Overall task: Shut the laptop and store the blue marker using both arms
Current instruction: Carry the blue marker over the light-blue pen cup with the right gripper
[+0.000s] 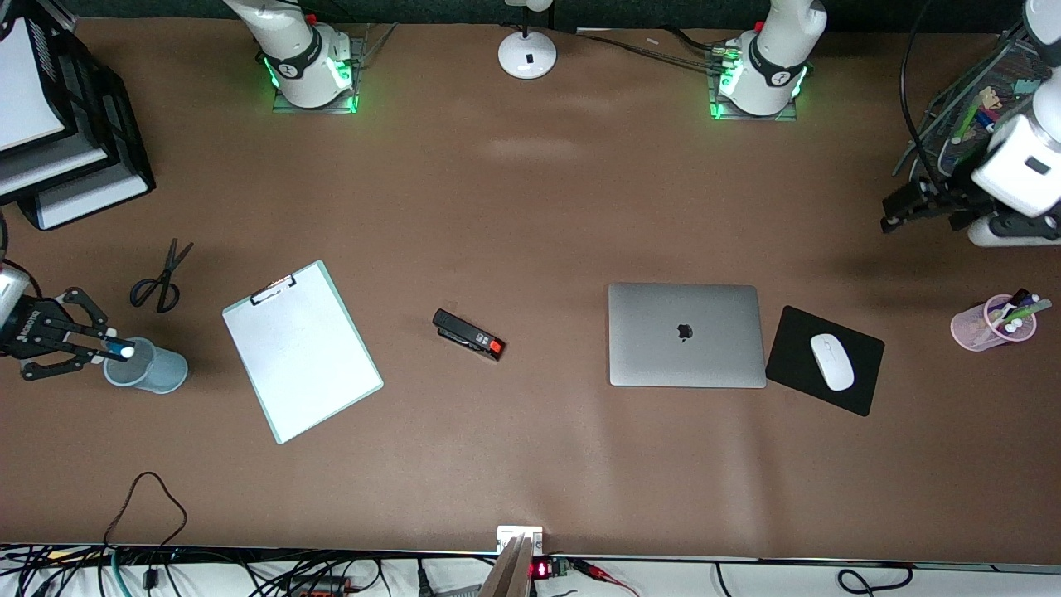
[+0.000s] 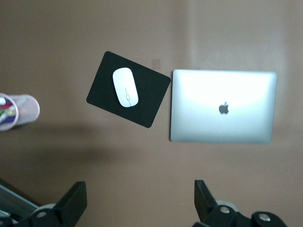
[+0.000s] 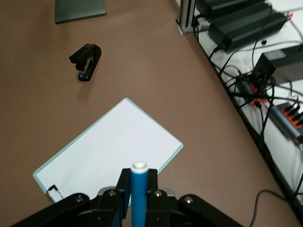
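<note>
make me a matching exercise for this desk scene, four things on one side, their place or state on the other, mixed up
1. laptop
2. blue marker
3. white mouse
4. left gripper

a. on the black mouse pad
b. open, over bare table
c. lid closed, logo up
d. held in the right gripper over the grey-blue cup

Pairs: 1-c, 2-d, 3-a, 4-b

Even overhead light, glare on the laptop (image 2: 223,106) lid, soft shadows, slight wrist-view blur
</note>
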Robot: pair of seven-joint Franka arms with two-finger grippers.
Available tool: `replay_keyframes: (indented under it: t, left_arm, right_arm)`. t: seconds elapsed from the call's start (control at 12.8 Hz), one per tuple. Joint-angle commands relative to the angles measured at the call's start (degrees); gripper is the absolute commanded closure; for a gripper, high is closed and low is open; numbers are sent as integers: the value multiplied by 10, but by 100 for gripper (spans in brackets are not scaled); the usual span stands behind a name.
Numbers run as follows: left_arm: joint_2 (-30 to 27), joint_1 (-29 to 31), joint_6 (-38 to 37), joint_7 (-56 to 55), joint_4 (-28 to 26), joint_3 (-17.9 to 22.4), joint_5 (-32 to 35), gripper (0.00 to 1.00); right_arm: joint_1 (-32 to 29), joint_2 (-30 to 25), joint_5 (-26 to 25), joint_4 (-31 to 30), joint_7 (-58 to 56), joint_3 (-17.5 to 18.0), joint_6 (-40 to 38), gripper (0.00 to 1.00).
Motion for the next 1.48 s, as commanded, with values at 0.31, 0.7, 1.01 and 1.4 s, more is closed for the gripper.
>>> replay_keyframes:
  t: [0.31, 0.7, 1.01, 1.4]
  left_arm:
    - [-17, -20, 11, 27, -19, 12, 10, 0]
    - [-12, -15, -9, 30, -6, 6, 10, 0]
    - [1, -18, -9, 31, 15, -1, 10, 0]
    - [2, -17, -18, 30, 18, -1, 11, 0]
  right_arm:
    - [-70, 71, 117, 27, -145, 7, -35, 100]
    - [-108, 113, 182, 32, -263, 7, -61, 99]
    - [-123, 136, 207, 32, -287, 8, -82, 99]
    - [-131, 162, 221, 32, -310, 8, -91, 99]
